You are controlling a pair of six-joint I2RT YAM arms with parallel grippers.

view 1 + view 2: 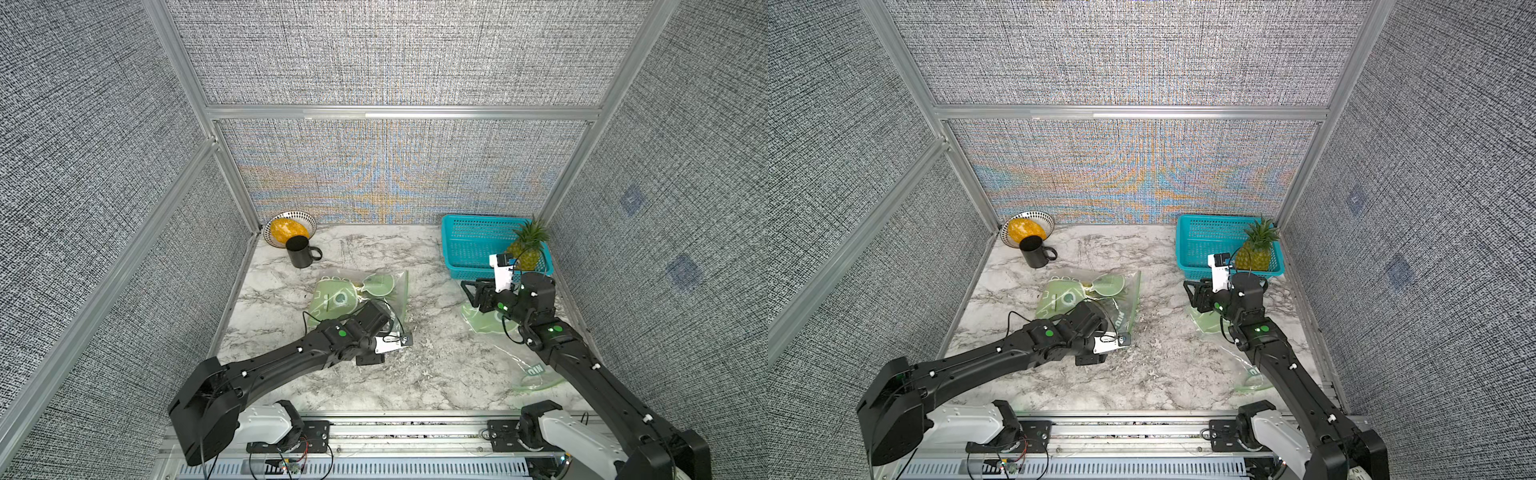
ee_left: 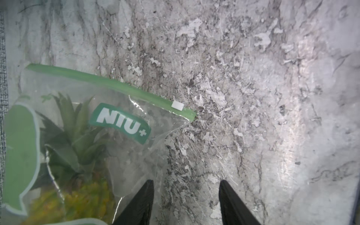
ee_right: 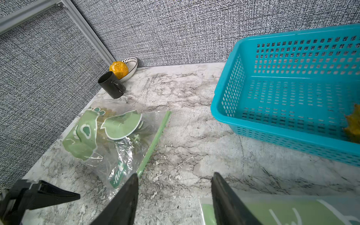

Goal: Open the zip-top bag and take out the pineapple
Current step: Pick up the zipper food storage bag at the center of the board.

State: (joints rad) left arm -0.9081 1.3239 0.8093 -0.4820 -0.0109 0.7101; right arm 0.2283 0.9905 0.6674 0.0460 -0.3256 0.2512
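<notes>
Top views look down from the front; close wrist views share the zip-top bag [image 3: 116, 126]

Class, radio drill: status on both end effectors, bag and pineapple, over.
Left end effector open beside bag corner. Right end effector open, empty. Pineapple inside bag. Nothing blocking.
</notes>
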